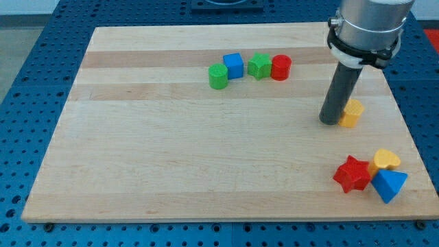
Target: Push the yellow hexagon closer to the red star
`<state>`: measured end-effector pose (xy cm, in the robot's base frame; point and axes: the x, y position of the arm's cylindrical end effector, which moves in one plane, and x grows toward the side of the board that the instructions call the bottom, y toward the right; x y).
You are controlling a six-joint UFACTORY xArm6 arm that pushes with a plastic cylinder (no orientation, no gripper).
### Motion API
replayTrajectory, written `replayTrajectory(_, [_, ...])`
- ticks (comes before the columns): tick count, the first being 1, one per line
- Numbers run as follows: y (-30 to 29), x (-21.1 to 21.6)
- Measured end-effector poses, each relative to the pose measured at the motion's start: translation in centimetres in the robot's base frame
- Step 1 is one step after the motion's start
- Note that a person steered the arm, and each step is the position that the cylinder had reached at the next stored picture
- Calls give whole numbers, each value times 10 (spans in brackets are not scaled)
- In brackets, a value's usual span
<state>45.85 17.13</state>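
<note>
No legible text anywhere.

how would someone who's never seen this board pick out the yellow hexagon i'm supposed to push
Start at the wooden board's right edge, about halfway down the view. There my tip stands against the left side of the yellow hexagon. The only other yellow block, a heart, sits lower, bunched with the red star and a blue block; the hexagon stands alone.

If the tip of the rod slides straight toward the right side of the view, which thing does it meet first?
My tip would meet the yellow hexagon first; it sits right beside the tip on the view's right, apparently touching, though depth is hard to judge. The red star lies lower, outside that line.
</note>
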Motion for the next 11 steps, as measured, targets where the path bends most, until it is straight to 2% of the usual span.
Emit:
replayTrajectory(2, [3,-32])
replayTrajectory(3, [23,-44])
replayTrajectory(5, [43,-44])
replayTrajectory(8, [40,11])
replayTrajectory(11, [35,42])
